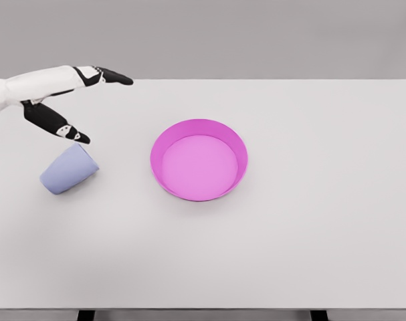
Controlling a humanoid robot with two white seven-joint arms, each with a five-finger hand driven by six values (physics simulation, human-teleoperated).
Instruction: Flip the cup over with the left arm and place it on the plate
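We see the cup [69,169] lying on its side on the left part of the bench [310,247], pale blue, its body tilted up toward the far right. Lying down like this it cannot simply be lifted across; we judge it has to be turned upright first. The left robot hand [79,107] hangs just above and behind the cup with its fingers spread and nothing in them: one dark fingertip [81,138] points down close to the cup's upper end, though we cannot tell if it touches. That pose looks to us like an approach to a grasp. The pink plate [241,150] sits empty to the right of the cup, well apart. Between cup and plate nothing stands in the way. The right arm is not in view.
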